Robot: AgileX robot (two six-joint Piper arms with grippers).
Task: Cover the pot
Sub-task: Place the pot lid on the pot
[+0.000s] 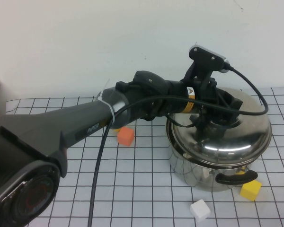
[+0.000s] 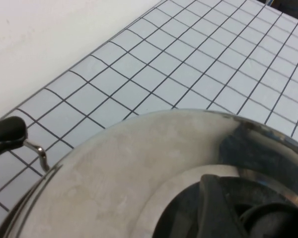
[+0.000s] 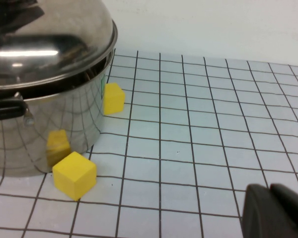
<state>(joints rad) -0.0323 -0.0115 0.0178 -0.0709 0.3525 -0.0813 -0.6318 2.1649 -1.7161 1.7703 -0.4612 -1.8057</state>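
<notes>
Lowering step, near its end. Left gripper (image 1: 204, 113) reaching across to the pot (image 1: 199, 172), which stands on the right part of the gridded table (image 1: 132, 189), with a yellow block (image 1: 251, 189) just beside its near handle. Jaws clamped on the black knob (image 2: 223, 198) of the lid (image 1: 236, 137), by the look of the wrist view, where the knob sits directly under the camera. Lid over the pot's mouth but apparently not settled: in the right wrist view a dark gap shows under the rim on the side facing that camera, so probably tilted.

Right gripper (image 3: 269, 210) low over the table off to the pot's side, only a dark tip in view; jaws together, empty.

Next, most likely: level the lid, ease it down until the rim meets the pot all round, then release the knob and lift straight up. Calls for a centred, gentle descent, with no sideways drag that could shove the pot into the block.
</notes>
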